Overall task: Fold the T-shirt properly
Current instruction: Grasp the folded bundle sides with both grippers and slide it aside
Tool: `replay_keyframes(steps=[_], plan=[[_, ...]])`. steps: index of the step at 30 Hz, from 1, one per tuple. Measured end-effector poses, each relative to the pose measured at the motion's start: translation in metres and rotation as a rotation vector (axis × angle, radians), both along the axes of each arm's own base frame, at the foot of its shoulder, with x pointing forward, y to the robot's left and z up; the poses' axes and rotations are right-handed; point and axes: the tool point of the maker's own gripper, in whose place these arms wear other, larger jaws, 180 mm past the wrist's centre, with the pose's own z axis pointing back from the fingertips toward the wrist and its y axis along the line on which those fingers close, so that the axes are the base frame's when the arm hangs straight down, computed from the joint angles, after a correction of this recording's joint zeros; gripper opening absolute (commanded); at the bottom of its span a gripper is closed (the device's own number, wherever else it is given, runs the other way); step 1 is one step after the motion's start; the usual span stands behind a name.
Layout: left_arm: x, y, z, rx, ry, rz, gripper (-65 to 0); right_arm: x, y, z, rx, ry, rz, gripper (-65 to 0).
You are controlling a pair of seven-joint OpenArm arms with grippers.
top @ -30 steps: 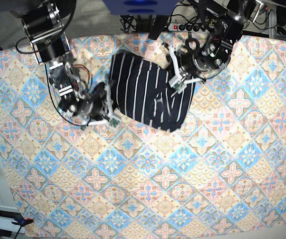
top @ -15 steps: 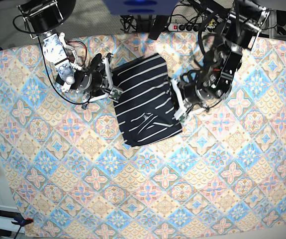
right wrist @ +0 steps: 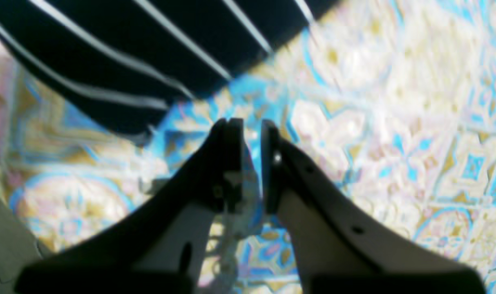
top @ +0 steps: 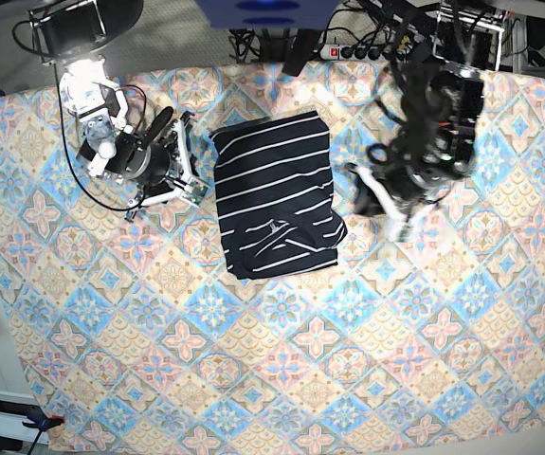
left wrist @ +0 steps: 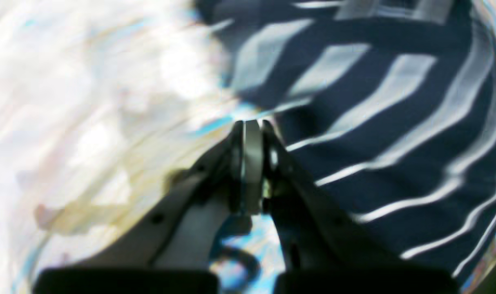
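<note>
The T-shirt (top: 274, 194) is now lying as a folded rectangle on the tablecloth (top: 281, 379), where a second ago both arms were gripping its sides. The left gripper (top: 374, 201) is clenched on nothing beside its edge; the right gripper (top: 189, 161) is standing slightly parted, empty, just clear. Beyond them a power strip (top: 362, 52) is lying. The fold looks essentially complete.

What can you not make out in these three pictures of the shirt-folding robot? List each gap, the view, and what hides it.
- Left gripper, base view: motion blur smears the arm, so its fingers are not clear there.
- Shirt, base view: the layers underneath are covered by the top fold.
- Shirt, left wrist view: cut off by the top and right edges and blurred.
- Right gripper, right wrist view: whether it touches the tablecloth is unclear.
</note>
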Motion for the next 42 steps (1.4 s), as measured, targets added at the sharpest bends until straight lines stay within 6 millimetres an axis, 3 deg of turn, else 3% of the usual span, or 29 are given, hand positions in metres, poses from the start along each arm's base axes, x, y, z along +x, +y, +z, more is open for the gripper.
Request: replay_keyframes(steps=[3,6,9,14,18,20,23,26,29,31,33,37,39,42], plan=[[0.002,0.040,0.017,-0.093,0.016,0.121,-50.2,0.002,0.012,0.003,0.034,-0.005,0.015,-57.6],[0.000,0.047,0.024,-0.180,0.021,0.170,-43.7,0.023,0.011,0.012,0.035,-0.043,0.009,-57.6],[-0.006,0.035,0.021,-0.220,0.045,0.157,-44.8,0.036,0.010,0.015,0.029,-0.063,-0.020,-57.6],[-0.037,0.024,0.004,-0.264,0.143,0.157,-50.5,0.032,0.030,0.011,0.107,-0.034,-0.015,-57.6],[-0.058,-0.008,-0.011,-0.282,0.203,0.108,-53.6,0.059,-0.010,-0.002,0.092,-0.025,-0.156,-57.6],[-0.058,-0.024,-0.010,-0.305,0.203,0.081,-55.1,0.066,-0.026,-0.013,0.056,-0.005,-0.207,-57.7],[-0.064,-0.045,-0.005,-0.302,0.202,0.007,-58.8,0.057,-0.014,-0.018,0.094,0.024,-0.190,-57.7],[-0.075,-0.061,-0.005,-0.322,0.216,-0.025,-62.5,0.059,0.007,-0.007,0.165,0.001,-0.161,-57.6],[-0.080,-0.065,-0.018,-0.297,0.239,-0.017,-63.1,0.063,-0.011,-0.020,0.114,0.029,-0.195,-57.6],[-0.075,-0.065,-0.028,-0.252,0.244,-0.018,-63.1,0.053,-0.018,-0.037,0.085,0.079,-0.221,-57.7],[-0.065,-0.068,-0.035,-0.234,0.244,-0.014,-63.3,0.040,-0.006,-0.047,0.092,0.115,-0.193,-57.8],[-0.051,-0.087,-0.041,-0.221,0.242,-0.026,-63.4,0.034,0.029,-0.043,0.151,0.116,-0.116,-57.8],[-0.040,-0.090,-0.043,-0.211,0.242,-0.027,-63.5,0.034,0.034,-0.039,0.143,0.099,-0.089,-57.8],[-0.017,-0.092,-0.044,-0.194,0.217,-0.021,-63.6,0.016,0.032,-0.042,0.124,0.109,-0.075,-57.8]])
